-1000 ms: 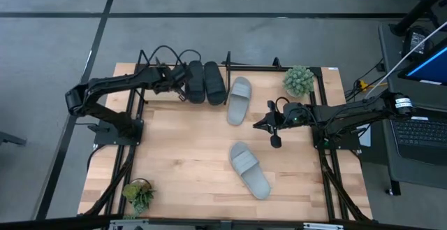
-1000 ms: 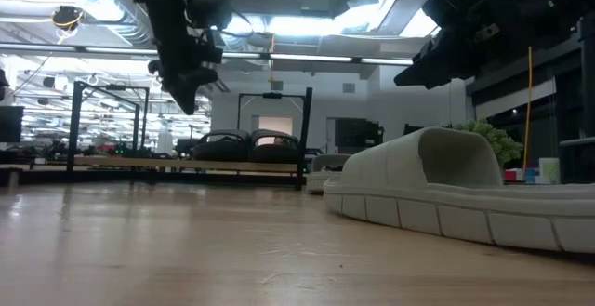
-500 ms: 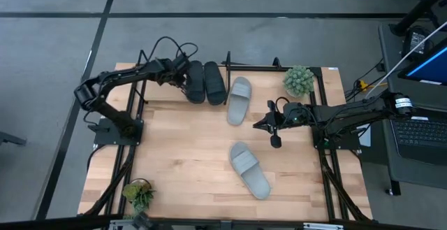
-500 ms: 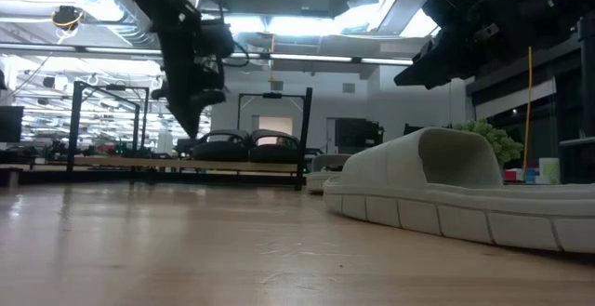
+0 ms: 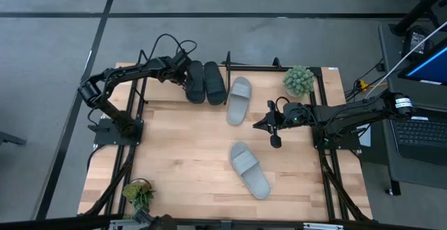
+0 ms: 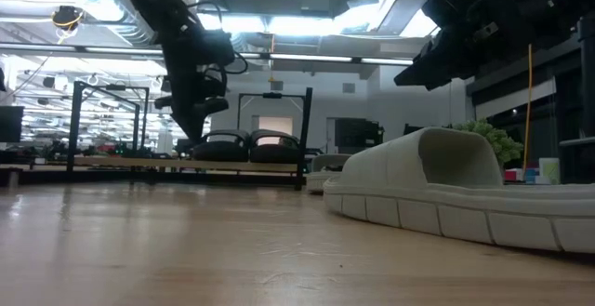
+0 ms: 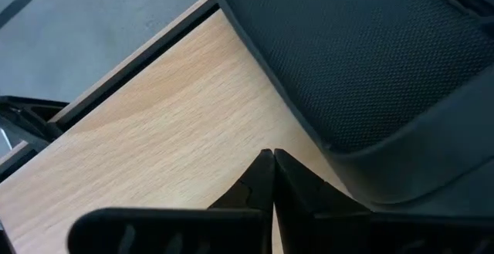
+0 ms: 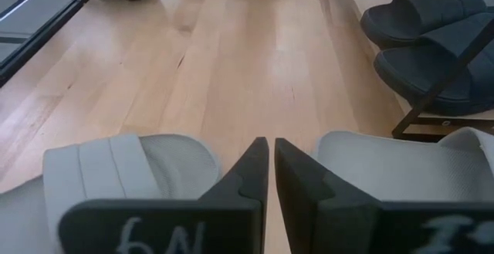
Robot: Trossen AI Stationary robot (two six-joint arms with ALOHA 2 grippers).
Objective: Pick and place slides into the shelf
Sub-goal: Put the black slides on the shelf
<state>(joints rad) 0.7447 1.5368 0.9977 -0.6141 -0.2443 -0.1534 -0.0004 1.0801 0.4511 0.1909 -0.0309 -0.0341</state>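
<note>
Two black slides (image 5: 203, 82) lie side by side on the shelf (image 5: 274, 67) at the table's far edge; the low view shows the black slides (image 6: 244, 146) on its board. One pale grey slide (image 5: 239, 100) lies just right of the shelf, and the other grey slide (image 5: 249, 170) lies mid-table. My left gripper (image 5: 183, 74) is shut, low beside the left black slide (image 7: 370, 53). My right gripper (image 5: 269, 126) is shut and hovers to the right of the grey slides, which both appear in its wrist view either side of the fingers (image 8: 272, 152). My left gripper's shut fingers (image 7: 258, 178) stand close against the outer side wall (image 7: 351, 157) of the left black slide, coming from the table's left. I cannot tell whether they touch it.
A large potted plant (image 5: 299, 80) stands near the table's far right corner and a small one (image 5: 138, 192) at the near left corner. Thin black shelf rods (image 8: 436, 92) rise at the shelf's ends. Bare wood lies between the grey slides and the left edge.
My left gripper has moved toward the far edge and down, ending close beside the left black slide; the arm's elbow swung toward the far edge too. The slides and my right arm have kept still.
</note>
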